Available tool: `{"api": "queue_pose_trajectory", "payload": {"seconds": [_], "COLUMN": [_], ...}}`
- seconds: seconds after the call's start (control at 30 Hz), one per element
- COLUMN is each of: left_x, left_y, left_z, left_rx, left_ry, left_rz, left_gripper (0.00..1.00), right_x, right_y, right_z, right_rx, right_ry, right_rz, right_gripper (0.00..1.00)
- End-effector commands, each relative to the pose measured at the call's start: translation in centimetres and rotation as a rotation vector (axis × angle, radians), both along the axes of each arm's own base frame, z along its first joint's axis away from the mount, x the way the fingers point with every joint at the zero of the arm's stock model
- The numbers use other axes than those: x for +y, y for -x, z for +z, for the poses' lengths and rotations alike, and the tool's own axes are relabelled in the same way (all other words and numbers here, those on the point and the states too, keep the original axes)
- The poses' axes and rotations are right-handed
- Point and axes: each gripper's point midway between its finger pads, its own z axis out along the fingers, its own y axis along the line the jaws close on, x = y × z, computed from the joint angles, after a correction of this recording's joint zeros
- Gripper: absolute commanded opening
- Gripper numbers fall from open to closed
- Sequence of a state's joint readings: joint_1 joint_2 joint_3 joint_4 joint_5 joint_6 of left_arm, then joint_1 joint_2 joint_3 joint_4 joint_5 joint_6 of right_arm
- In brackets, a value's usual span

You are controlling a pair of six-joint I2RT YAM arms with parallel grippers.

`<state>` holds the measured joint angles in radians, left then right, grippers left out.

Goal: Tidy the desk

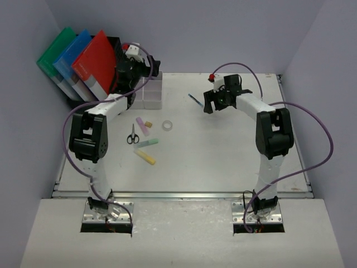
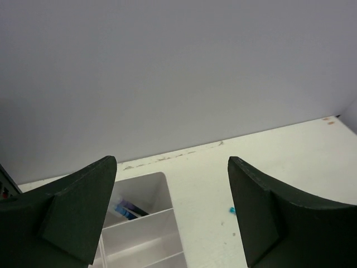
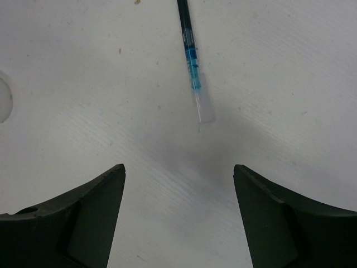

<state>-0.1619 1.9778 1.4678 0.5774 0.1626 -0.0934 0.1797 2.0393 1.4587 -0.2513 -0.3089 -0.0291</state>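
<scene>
The white desk (image 1: 223,156) carries loose stationery. My left gripper (image 1: 152,68) hovers at the back left over the white compartment tray (image 1: 152,94), open and empty. In the left wrist view its jaws (image 2: 172,162) stand wide apart, and the tray (image 2: 146,223) below holds a blue-and-dark pen (image 2: 127,211) in its far compartment. My right gripper (image 1: 208,104) is open just right of a blue pen (image 1: 195,100). In the right wrist view that pen (image 3: 192,61) lies on the desk ahead of the spread fingers (image 3: 178,167), untouched.
Scissors (image 1: 132,135), a pink highlighter (image 1: 142,126), a small yellow block (image 1: 148,123), a tape roll (image 1: 167,125), a green highlighter (image 1: 148,143) and a yellow highlighter (image 1: 145,157) lie left of centre. Green, blue and red folders (image 1: 83,58) lean in a black rack at the back left.
</scene>
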Motion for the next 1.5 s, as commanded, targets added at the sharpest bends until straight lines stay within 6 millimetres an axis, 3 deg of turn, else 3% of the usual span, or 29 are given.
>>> {"api": "queue_pose_trajectory", "payload": {"seconds": [0.0,0.03,0.07,0.2,0.33,0.47,0.53,0.6,0.73,0.8,0.93,1.03,1.07,1.13,1.2,1.3,1.47], "left_x": [0.3,0.6,0.7,1.6,2.7,3.6,3.9,3.9,3.5,3.0,0.5,-2.3,-3.2,-5.2,-6.6,-11.2,-16.0], "left_y": [6.2,7.5,7.7,11.5,13.2,14.5,15.0,15.2,15.8,16.1,17.4,19.5,20.3,21.3,22.3,25.3,27.7], "left_z": [7.6,9.1,7.9,9.0,9.7,10.8,11.0,10.8,10.5,10.2,8.6,6.4,5.2,3.5,1.8,-0.4,-0.6], "left_rx": [-0.088,-0.108,-0.079,-0.071,-0.072,-0.080,-0.085,-0.083,-0.081,-0.087,-0.093,-0.101,-0.083,-0.105,-0.099,-0.204,-0.367], "left_ry": [0.074,0.086,0.083,0.065,0.026,-0.005,-0.023,-0.036,-0.083,-0.133,-0.266,-0.359,-0.369,-0.457,-0.501,-0.647,-0.725], "left_rz": [-0.052,-0.047,-0.045,-0.026,0.009,0.036,0.039,0.038,-0.004,-0.043,-0.229,-0.448,-0.506,-0.586,-0.638,-0.786,-0.929], "left_gripper": [0.80,0.80,0.81,0.83,0.84,0.85,0.85,0.85,0.83,0.83,0.82,0.75,0.74,0.72,0.72,0.73,0.74], "right_x": [0.5,0.5,0.5,1.4,1.4,1.1,1.9,2.6,3.4,3.3,3.7,5.0,5.2,6.9,7.9,10.2,12.1], "right_y": [-4.5,-5.2,-5.4,-7.0,-8.1,-8.4,-9.1,-9.5,-8.3,-6.7,-3.3,-1.2,-0.5,2.0,2.8,6.3,9.1], "right_z": [1.7,1.4,1.3,-0.9,-2.5,-5.8,-6.6,-7.2,-8.4,-8.2,-6.3,-1.0,1.7,4.5,8.0,10.6,13.0], "right_rx": [-0.136,-0.140,-0.145,-0.155,-0.184,-0.142,-0.122,-0.075,0.032,0.059,0.120,0.181,0.215,0.301,0.302,0.465,0.649], "right_ry": [0.056,0.063,0.070,0.119,0.185,0.253,0.244,0.231,0.233,0.231,0.169,0.004,-0.082,-0.262,-0.366,-0.573,-0.761], "right_rz": [-0.060,-0.070,-0.079,-0.068,-0.040,0.026,0.079,0.126,0.220,0.252,0.275,0.224,0.153,0.117,0.079,0.041,0.052], "right_gripper": [0.77,0.76,0.76,0.71,0.69,0.65,0.54,0.37,0.04,0.00,0.00,0.00,0.00,0.00,0.00,0.00,0.00]}}
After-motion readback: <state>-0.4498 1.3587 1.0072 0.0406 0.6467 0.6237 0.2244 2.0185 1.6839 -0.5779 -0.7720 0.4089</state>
